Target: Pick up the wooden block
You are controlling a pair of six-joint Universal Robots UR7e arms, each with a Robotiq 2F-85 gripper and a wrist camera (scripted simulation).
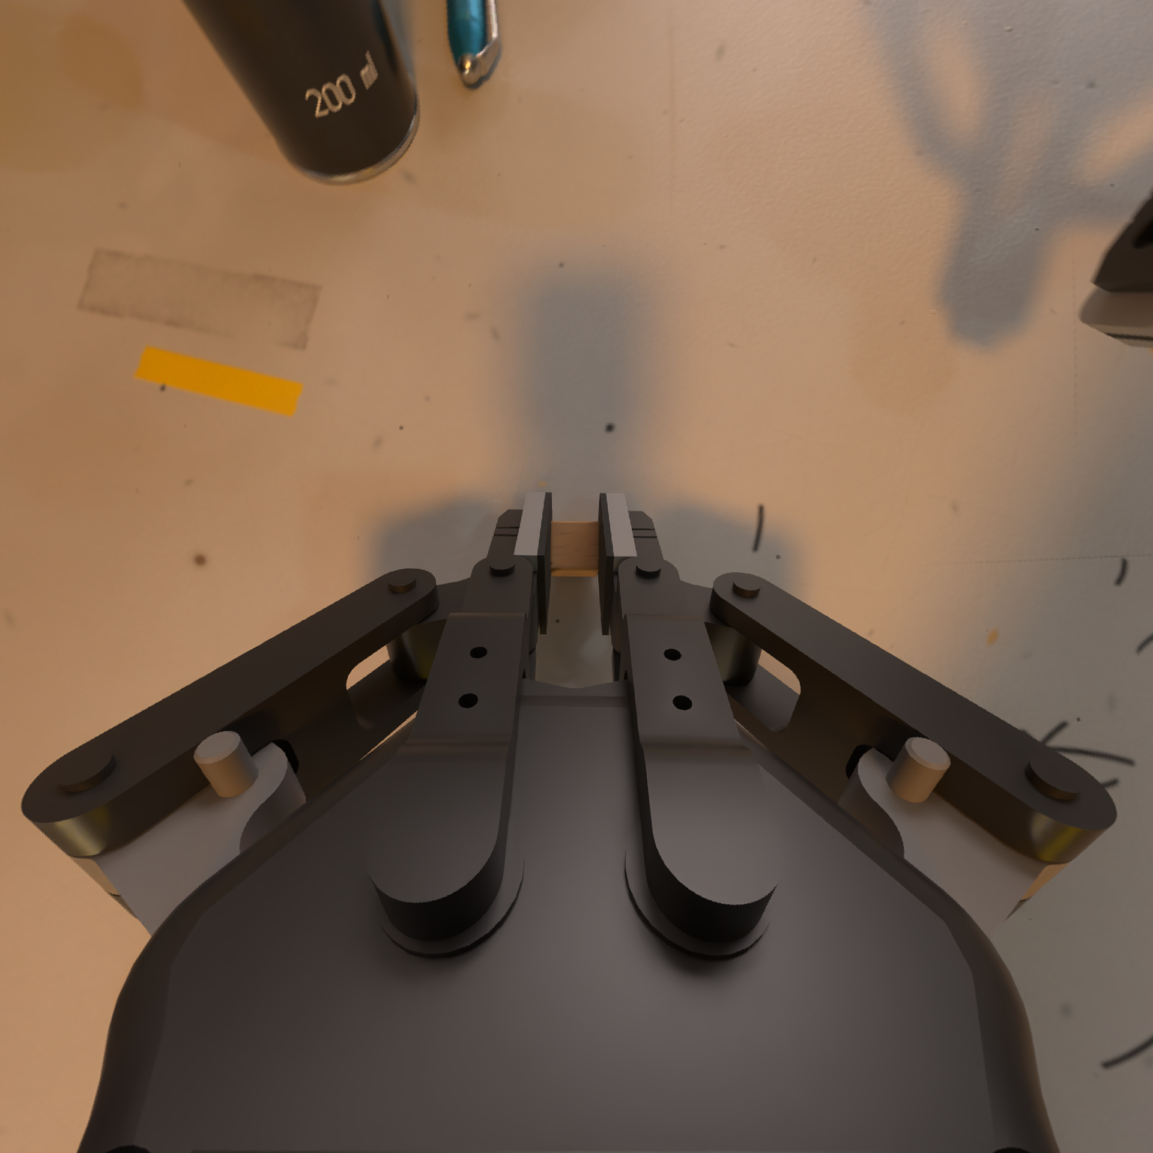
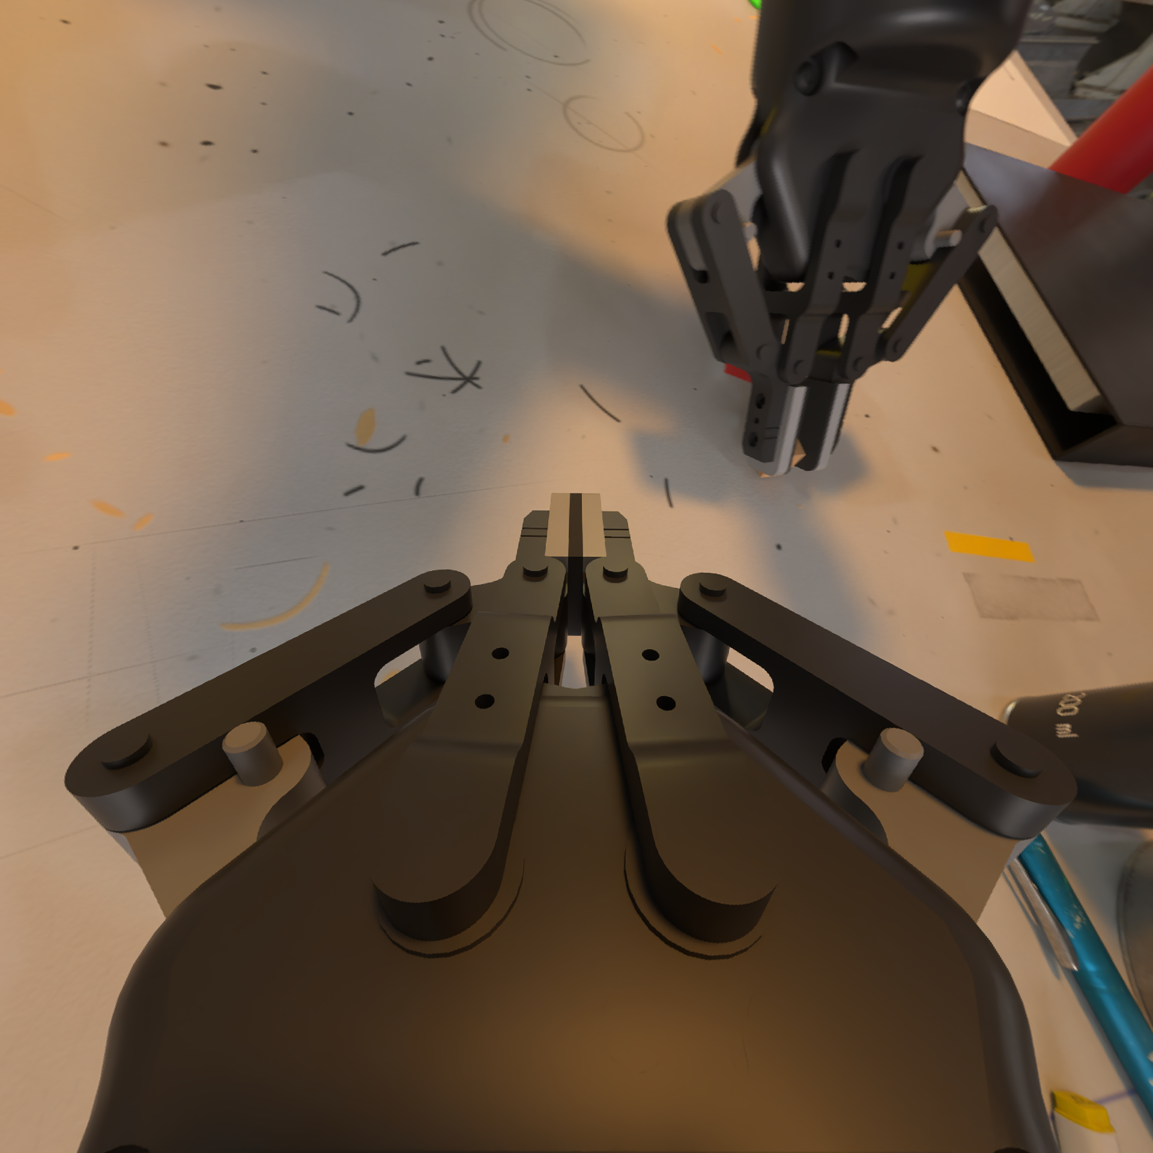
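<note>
A small pale wooden block (image 1: 574, 548) sits clamped between the two pads of my left gripper (image 1: 575, 506), which is shut on it close above the beige table. The right wrist view shows that same left gripper (image 2: 793, 465) from the side at the upper right, pointing down with a sliver of the block (image 2: 798, 460) between its fingertips near the table surface. My right gripper (image 2: 574, 499) is shut with its pads together and holds nothing, hovering over the table to the left of the left gripper.
A black cylindrical can (image 1: 324, 93) and a blue pen (image 1: 474, 37) lie at the top left of the left wrist view; both also show at the right edge of the right wrist view, the can (image 2: 1085, 749) above the pen (image 2: 1079, 948). A dark box (image 2: 1073, 299) stands behind the left gripper. Yellow tape (image 1: 218, 380) marks the table.
</note>
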